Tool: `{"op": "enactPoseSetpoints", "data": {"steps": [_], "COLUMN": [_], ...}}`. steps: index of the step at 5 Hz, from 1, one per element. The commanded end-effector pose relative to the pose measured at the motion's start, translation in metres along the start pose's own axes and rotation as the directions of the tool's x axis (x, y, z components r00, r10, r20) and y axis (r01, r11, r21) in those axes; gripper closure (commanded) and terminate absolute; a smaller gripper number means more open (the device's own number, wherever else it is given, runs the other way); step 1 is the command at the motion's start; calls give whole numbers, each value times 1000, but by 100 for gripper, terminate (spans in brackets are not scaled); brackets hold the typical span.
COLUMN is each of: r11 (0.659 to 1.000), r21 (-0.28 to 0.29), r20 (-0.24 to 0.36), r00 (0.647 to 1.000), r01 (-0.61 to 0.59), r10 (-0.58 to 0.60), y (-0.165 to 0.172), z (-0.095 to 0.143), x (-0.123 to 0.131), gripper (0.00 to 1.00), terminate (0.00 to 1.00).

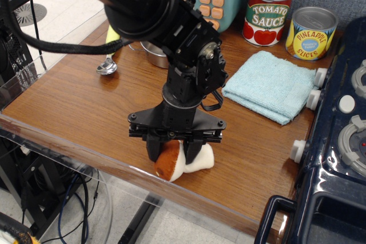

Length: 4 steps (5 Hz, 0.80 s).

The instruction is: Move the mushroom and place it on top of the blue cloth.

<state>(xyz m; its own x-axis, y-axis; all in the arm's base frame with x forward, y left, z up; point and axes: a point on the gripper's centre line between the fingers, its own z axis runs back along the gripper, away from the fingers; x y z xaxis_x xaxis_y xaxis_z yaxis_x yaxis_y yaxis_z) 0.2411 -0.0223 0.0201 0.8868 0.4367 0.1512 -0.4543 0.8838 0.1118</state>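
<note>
observation.image: gripper (173, 153) down on the mushroom (178, 160) at the table's front edge.

Fingers sit on either side of the mushroom where cap meets stem, pressed against it, clamped on it. Mushroom is on its side, brown cap toward the front left, white stem poking out to the right past the right finger. Whether it is resting on the wooden table (74, 101) or just lifted cannot be told. Cloth (270, 86) lies flat, well apart, back right, beside the dark stove (337, 158). Behind the cloth stand a tomato sauce can (268, 12) and a pineapple can (310, 33), side by side. A spoon (108, 55) with a yellow-green handle lies at back left, partly hidden by the arm, near a small metal pot (153, 53).
</note>
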Motion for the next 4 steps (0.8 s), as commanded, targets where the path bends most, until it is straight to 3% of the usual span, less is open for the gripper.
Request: {"op": "enactPoseSetpoints", "data": {"steps": [1, 3, 4], "r11": [1000, 995, 990], "r21": [-11, -97, -140], "r20": [42, 128, 143], "r00": [999, 991, 990], "r01": [3, -30, 11], "r10": [-3, 43, 9], "y": [3, -5, -33], "z": [15, 53, 72], "x": [3, 47, 73], "gripper": [100, 100, 100], "terminate": [0, 0, 0]}}
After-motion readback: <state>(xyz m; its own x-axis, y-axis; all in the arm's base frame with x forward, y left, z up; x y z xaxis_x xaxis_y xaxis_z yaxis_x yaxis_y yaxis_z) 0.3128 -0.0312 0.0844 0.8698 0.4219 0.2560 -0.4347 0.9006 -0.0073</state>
